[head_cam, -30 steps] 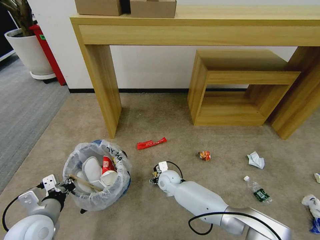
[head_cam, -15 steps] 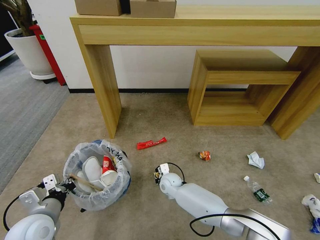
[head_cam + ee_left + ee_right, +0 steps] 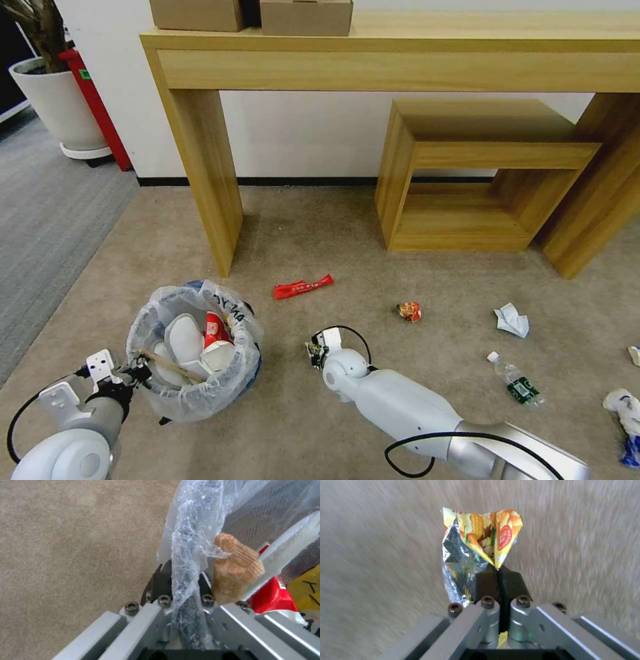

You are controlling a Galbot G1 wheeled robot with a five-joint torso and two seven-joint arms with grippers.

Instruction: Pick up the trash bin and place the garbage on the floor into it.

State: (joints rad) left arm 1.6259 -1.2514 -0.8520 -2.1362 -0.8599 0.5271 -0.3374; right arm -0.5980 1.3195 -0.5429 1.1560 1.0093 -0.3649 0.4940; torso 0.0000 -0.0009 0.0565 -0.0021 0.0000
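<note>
The trash bin [image 3: 193,347], blue with a crinkly plastic bag, sits on the floor [image 3: 320,227] at the near left, holding white cups, a red cup and a wooden stick. My left gripper [image 3: 137,369] is shut on its near rim; the left wrist view shows the left gripper [image 3: 178,577] pinching the bagged rim [image 3: 190,542]. My right gripper [image 3: 312,352], just right of the bin, is shut on a yellow wrapper [image 3: 480,542], held by the right gripper [image 3: 498,573] above the carpet. Garbage on the floor: a red wrapper [image 3: 303,287], an orange wrapper [image 3: 409,311], white paper [image 3: 512,321], a bottle [image 3: 517,381], a blue-white packet [image 3: 623,410].
A wooden console table [image 3: 200,167] spans the back, its left leg standing just beyond the bin. A wooden cube shelf [image 3: 473,173] sits under it on the right. Grey carpet [image 3: 47,200], a white plant pot [image 3: 57,100] and a red object [image 3: 97,107] lie far left.
My right gripper has just closed on the yellow wrapper. The bin and my left gripper have stayed put.
</note>
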